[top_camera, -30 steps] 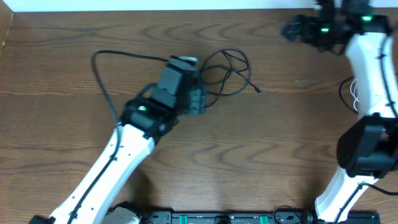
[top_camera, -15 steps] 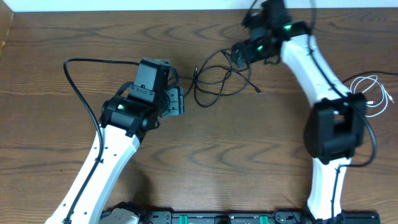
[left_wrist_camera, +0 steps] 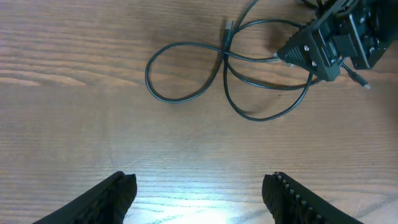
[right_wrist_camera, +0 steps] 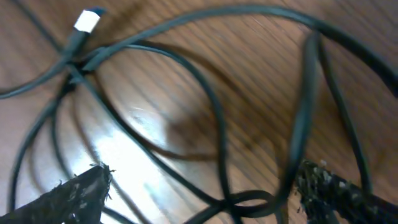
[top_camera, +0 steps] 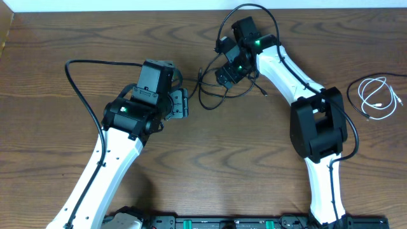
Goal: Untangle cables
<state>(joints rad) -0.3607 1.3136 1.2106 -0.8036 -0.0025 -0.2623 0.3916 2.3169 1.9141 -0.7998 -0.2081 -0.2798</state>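
Left gripper point(top_camera: 181, 103): fingers spread wide and holding nothing, over bare wood of the table point(top_camera: 241, 159). In the left wrist view both fingertips sit at the near edge of the frame, well clear of the cable loops beyond them.

Right gripper point(top_camera: 226, 73): reaching in from the right side, positioned directly over the right part of the black cable point(left_wrist_camera: 180, 100). In the right wrist view its fingers are set wide apart. Several black strands cross the gap between them, and nothing is pinched. Whether the fingertips touch the table cannot be told.

Black cable: lies on the table at far centre, just right of the left gripper. It forms two overlapping loops that cross near the middle. One plug point(left_wrist_camera: 229, 26) with a metal tip lies at the far side of that crossing. The other plug point(top_camera: 264, 94) lies at the right end, on the wood to the right of the right gripper.

White cable point(top_camera: 374, 97): loosely coiled at the far right of the table, well apart from the black cable and from both grippers.
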